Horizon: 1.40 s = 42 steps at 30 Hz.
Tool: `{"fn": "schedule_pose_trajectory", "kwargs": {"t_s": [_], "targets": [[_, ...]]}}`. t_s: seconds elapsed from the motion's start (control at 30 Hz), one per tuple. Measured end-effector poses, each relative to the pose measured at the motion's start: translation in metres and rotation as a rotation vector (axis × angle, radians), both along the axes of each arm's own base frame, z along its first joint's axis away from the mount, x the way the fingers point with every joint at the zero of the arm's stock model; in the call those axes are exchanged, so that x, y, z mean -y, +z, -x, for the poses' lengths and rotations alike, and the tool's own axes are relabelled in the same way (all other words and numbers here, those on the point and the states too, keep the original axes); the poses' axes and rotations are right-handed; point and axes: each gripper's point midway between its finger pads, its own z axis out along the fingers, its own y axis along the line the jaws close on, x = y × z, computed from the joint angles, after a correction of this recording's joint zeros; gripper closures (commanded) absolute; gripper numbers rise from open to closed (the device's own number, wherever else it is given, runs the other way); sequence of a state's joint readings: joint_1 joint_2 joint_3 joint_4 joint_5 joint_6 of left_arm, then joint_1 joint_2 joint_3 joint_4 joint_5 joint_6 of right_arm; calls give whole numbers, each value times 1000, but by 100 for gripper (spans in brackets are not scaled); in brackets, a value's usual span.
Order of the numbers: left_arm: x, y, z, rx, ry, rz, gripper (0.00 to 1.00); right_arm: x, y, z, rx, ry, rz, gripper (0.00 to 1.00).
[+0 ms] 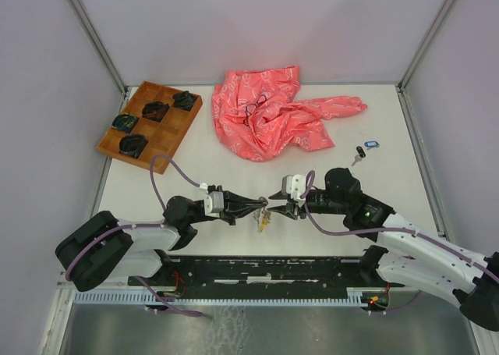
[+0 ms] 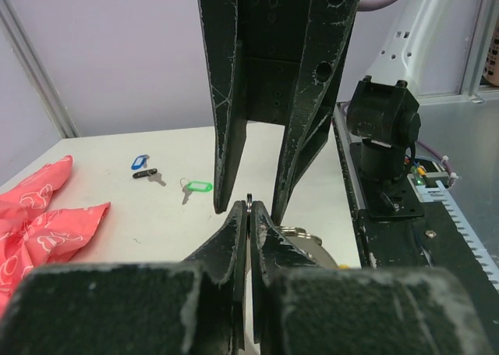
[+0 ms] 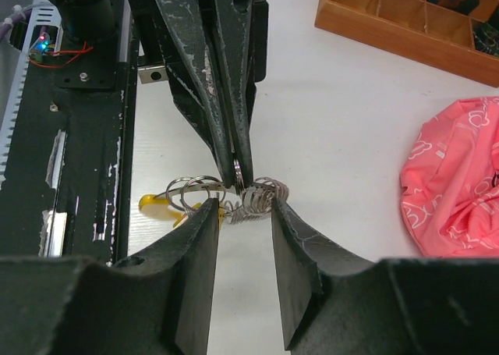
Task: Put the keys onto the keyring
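Keyring [image 3: 263, 197]: a wire coil held off the table at lower centre of the top view, between both tips. A yellow key [image 3: 153, 204] sits just beside it on smaller rings; I can't tell if it is threaded.
Left gripper [image 3: 240, 172]: pinched tight on the coil's wire, entering from the top of the right wrist view.
Right gripper [image 3: 243, 208]: fingers apart, straddling the coil, not clamped.
Loose keys: green key [image 2: 196, 186], blue key [image 2: 139, 162] and black key [image 2: 146, 174] lie left of centre in the left wrist view.
Handling: I judge the coil light, springy and slick, likely to twist; I'd pinch across the wire. The keys look stiff and light; I'd grip the plastic head.
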<state>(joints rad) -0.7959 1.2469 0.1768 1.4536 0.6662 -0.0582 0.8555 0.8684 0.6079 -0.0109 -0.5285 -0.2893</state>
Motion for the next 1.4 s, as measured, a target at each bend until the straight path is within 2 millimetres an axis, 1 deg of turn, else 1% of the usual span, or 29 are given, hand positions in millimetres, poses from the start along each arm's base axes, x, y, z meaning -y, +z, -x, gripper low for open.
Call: {"fn": "schedule_pose_trajectory", "kwargs": {"t_s": [0.2,0.43,0.6,0.67,0.8,0.9,1.0,1.07,1.1,1.13,1.27,1.4], "targets": [[1,4,3,16,-21,4,97,-5,-2,3,2,37,-3,66],[2,6,5,28,-38,4,97,-9,0,3,11,56,-16,78],[2,9,6,32,-43,5,96,-9,0,5,12,68,-14,98],[2,9,6,30,-43,2,90,-9,-1,6,13,74,-13,99],[2,9,5,20,-39,-24,74,-8,-2,6,-10,75,25,99],[1,17,3,45,-20,-34,69,-6,-2,4,-36,63,73,99],[-3,25,2,71,7,-43,67,-4,-2,0,-73,40,136,99],[-6,25,1,78,24,-56,66,-1,-2,-3,-104,21,190,99],[-7,23,0,79,32,-67,66,3,6,-5,-112,1,216,99],[-7,21,0,78,38,-79,66,0,-2,-7,-132,1,240,99],[-8,9,-5,59,59,-124,65,6,-2,-11,-184,-37,385,99],[-7,1,-9,40,72,-145,65,5,-5,-10,-215,-48,543,99]]}}
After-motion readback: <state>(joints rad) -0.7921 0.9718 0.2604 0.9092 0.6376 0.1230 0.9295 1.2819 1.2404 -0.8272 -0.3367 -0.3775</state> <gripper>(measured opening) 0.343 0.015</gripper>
